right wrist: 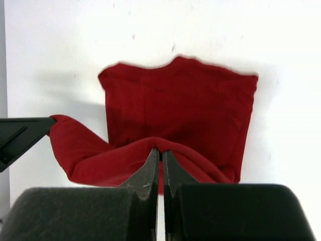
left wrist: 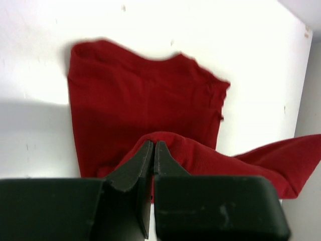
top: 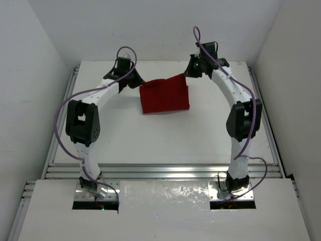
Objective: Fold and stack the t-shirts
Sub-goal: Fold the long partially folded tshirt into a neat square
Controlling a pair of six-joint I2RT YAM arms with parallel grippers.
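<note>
- White table (top: 165, 140) boxed in by white walls; both arms reach from the near edge out to the far half.
- We see one dark red t-shirt (top: 164, 98) on the far middle of the table, between the two wrists. No other garment is in view.
- We note the left gripper (top: 136, 83) at the shirt's left far corner. In the left wrist view its fingers are pressed together with a ridge of red cloth pinched at the tips.
- We note the right gripper (top: 188, 74) at the right far corner. It is likewise closed to a sliver on a fold of the same cloth.
- Between the two grips the held edge is raised and sags. The rest lies flat beneath as a rough rectangle, and we cannot make out the sleeves.
- Our judgement: mid-fold, with the shirt already narrowed and one edge in hand.
- Left to do, as we read it: lay the edge down, let go, tidy the fold. No stack exists yet.
</note>
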